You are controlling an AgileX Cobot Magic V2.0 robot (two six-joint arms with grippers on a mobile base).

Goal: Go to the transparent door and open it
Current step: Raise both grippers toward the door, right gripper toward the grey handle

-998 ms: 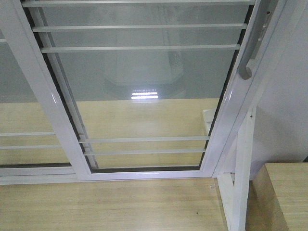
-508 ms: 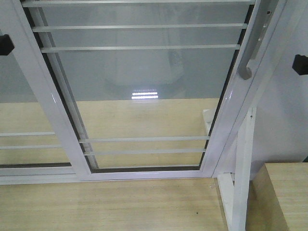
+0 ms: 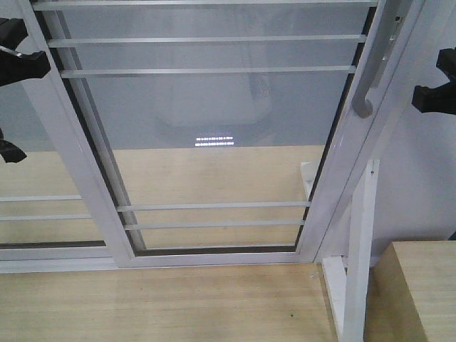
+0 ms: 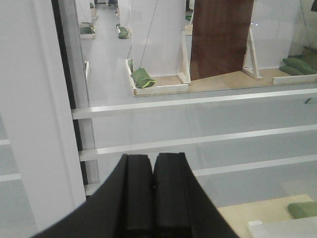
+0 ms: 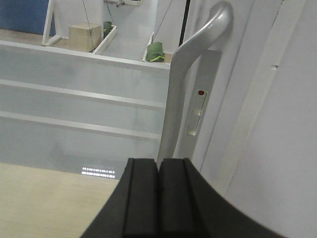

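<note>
The transparent door (image 3: 214,128) filled most of the front view straight ahead of me, a tall pane in a white frame, apparently slid fully against the jamb on my right; I judged it heavy and stiff, a thing that would roll sideways along its track rather than swing, and the glass itself too slick and breakable to push on; to my left stood the neighbouring panel (image 3: 35,178), overlapping it and bare of any handle, so of no use to me; the thin white bars (image 3: 206,70) across the pane looked too slight to pull by; the right stile (image 3: 335,171) carried the curved grey handle (image 5: 190,69), rigid and rounded, standing off the frame with room behind it, and that was where I reckoned to hook or clasp, pulling leftward along the track; just beside it sat a small latch (image 5: 198,111) with a red dot, and I could not tell whether it was locked; my right gripper (image 5: 158,166) hung just below the handle, apart from it, fingers pressed together on nothing; my left gripper (image 4: 152,163) faced the glass near the left stile, likewise closed and empty.
</note>
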